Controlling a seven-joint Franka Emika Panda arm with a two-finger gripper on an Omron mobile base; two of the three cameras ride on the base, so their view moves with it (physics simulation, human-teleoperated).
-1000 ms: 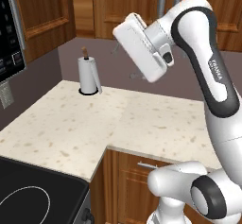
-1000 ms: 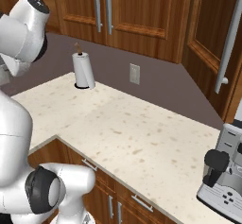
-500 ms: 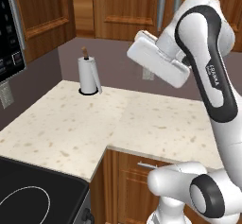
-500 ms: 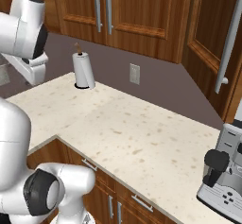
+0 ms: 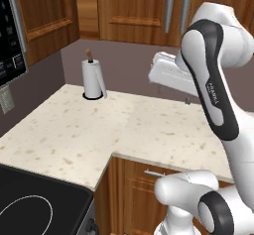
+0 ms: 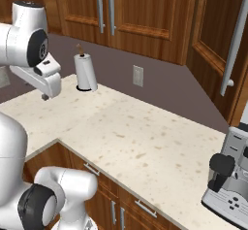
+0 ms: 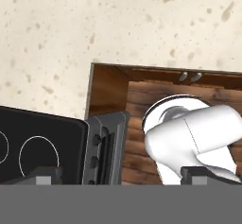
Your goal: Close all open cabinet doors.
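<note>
Two reddish-brown cabinet doors (image 5: 134, 6) with long silver bar handles (image 5: 169, 6) hang on the back wall above the counter, and both look flush and shut. The same pair of doors (image 6: 140, 8) appears at the top of the right base view. Another tall door (image 6: 210, 44) with a silver handle (image 6: 235, 40) stands on the right wall; I cannot tell if it is ajar. My gripper (image 6: 44, 96) hangs over the counter pointing down, well below the doors. Its fingertips (image 7: 45, 176) sit wide apart, open, holding nothing.
A paper towel roll (image 5: 93, 78) stands at the back of the speckled counter (image 5: 74, 130). A black stove (image 5: 34, 204) sits at the lower left, with a microwave (image 5: 10, 35) above it. The coffee machine (image 6: 227, 175) occupies the counter's right end, and an outlet (image 6: 138, 75) is on the wall.
The arm has swung the hand down from beside the upper cabinets to a lower spot over the counter, and the hand now points downward.
</note>
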